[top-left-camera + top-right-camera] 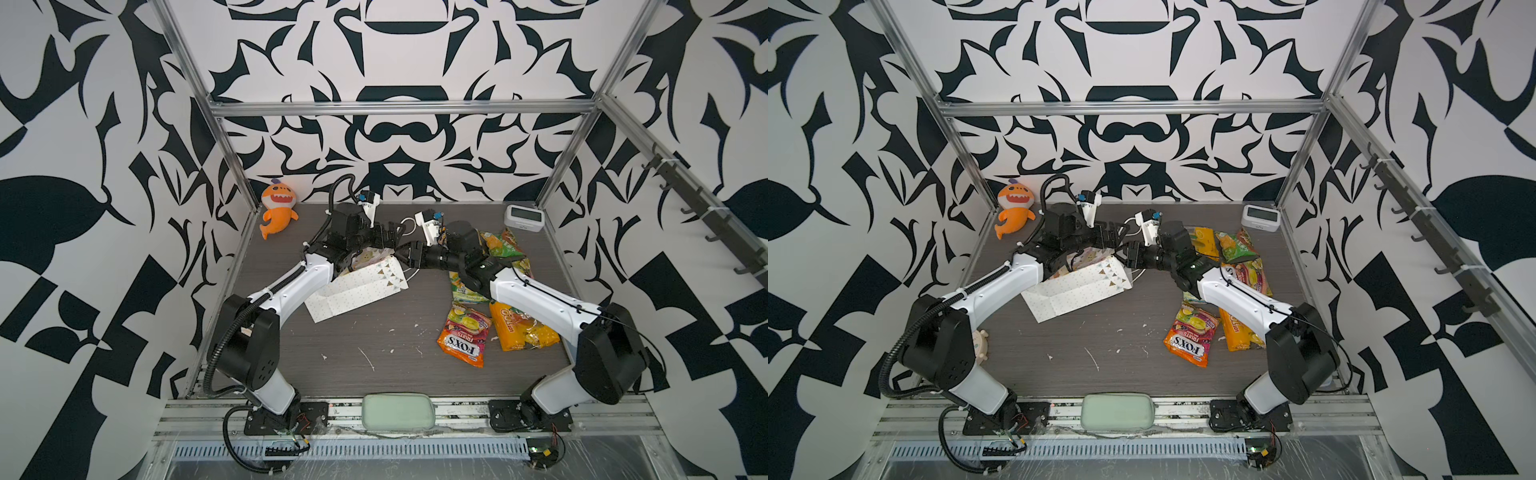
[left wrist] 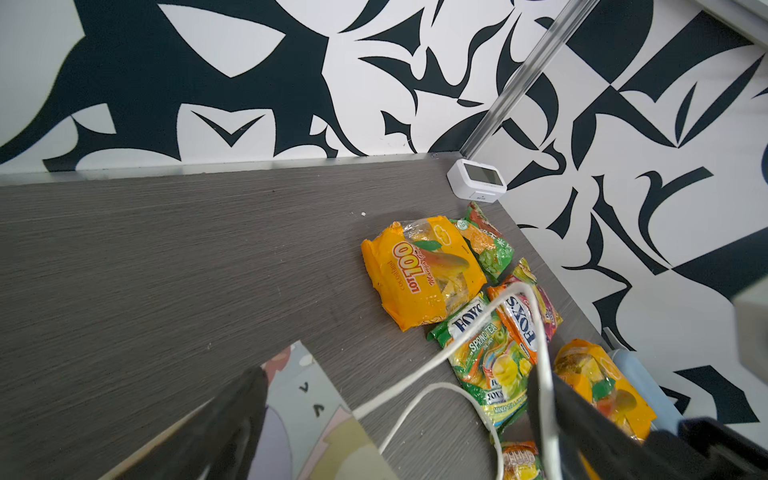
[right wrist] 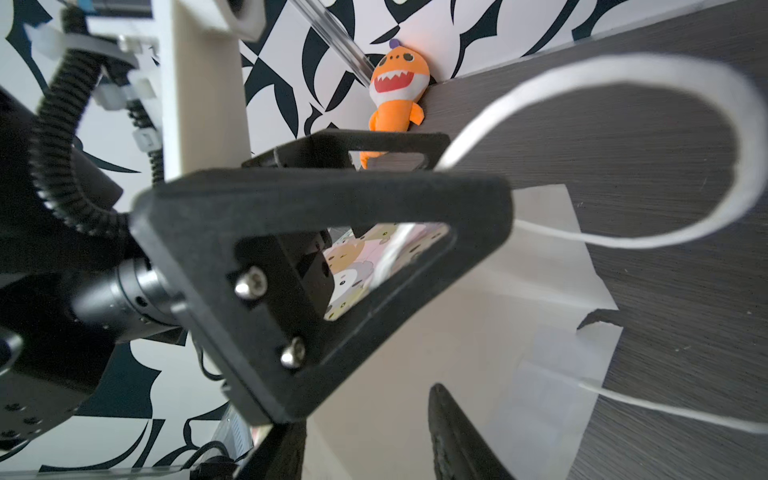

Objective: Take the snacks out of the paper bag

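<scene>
Though flat, paper bag point(image 1: 357, 291); glossy snacks point(image 1: 463, 334)

Bright, even light, soft shadows. Top views bow at edges; wrist views blur close up.

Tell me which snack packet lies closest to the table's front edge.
The orange-red glossy plastic FOX'S Fruits packet; the yellow-orange packet beside it and the rest lie farther back.
</scene>
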Robot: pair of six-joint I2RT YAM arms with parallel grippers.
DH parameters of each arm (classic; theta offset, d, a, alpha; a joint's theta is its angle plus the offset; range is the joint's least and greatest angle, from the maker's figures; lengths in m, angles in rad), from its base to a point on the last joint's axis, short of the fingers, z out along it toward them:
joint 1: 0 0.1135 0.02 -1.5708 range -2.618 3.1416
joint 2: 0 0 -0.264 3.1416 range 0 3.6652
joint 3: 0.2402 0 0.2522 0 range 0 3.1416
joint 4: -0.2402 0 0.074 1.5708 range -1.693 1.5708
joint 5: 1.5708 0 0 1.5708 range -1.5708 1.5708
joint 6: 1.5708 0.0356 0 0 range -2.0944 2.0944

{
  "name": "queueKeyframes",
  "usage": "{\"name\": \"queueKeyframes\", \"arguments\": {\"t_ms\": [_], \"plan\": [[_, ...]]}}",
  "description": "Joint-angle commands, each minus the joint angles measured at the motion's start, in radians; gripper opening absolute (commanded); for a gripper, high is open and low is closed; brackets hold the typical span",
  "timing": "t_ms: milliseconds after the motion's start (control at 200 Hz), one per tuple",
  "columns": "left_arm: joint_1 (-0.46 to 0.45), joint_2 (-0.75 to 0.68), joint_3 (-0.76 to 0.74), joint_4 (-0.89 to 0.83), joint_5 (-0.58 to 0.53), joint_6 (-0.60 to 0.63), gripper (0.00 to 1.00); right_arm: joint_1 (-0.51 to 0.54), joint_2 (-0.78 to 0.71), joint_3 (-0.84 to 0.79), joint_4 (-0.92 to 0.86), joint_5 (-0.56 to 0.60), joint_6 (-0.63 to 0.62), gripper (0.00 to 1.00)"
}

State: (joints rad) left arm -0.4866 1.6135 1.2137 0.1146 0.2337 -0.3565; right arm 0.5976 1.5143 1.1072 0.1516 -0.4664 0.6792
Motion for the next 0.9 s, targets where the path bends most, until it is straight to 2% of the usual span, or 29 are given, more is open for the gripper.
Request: {"name": "queueKeyframes", "arguments": {"t_ms": [0, 120, 265, 425, 640, 725, 895], "plan": [[-0.006, 0.005, 0.026, -0.003, -0.009, -0.002, 1.00, 0.005, -0.066, 0.013, 0.045, 0.072, 0.000, 0.51], [-0.007, 0.005, 0.027, -0.001, -0.016, 0.000, 1.00, 0.005, -0.078, 0.002, 0.050, 0.086, 0.041, 0.52], [-0.007, 0.012, 0.030, 0.002, -0.033, -0.001, 0.99, 0.028, -0.025, 0.022, 0.105, 0.033, 0.109, 0.52], [-0.009, 0.015, 0.034, -0.006, -0.041, 0.001, 0.99, 0.053, -0.010, 0.027, 0.089, 0.075, 0.124, 0.53], [-0.009, 0.004, 0.029, -0.012, -0.053, 0.005, 0.99, 0.051, -0.121, -0.007, -0.018, 0.258, 0.092, 0.55], [-0.009, 0.006, 0.031, -0.011, -0.053, 0.005, 0.99, 0.051, -0.169, -0.048, -0.010, 0.310, 0.101, 0.56], [-0.010, 0.008, 0.037, -0.012, -0.053, 0.003, 1.00, 0.051, -0.171, -0.068, 0.041, 0.243, 0.125, 0.57]]}}
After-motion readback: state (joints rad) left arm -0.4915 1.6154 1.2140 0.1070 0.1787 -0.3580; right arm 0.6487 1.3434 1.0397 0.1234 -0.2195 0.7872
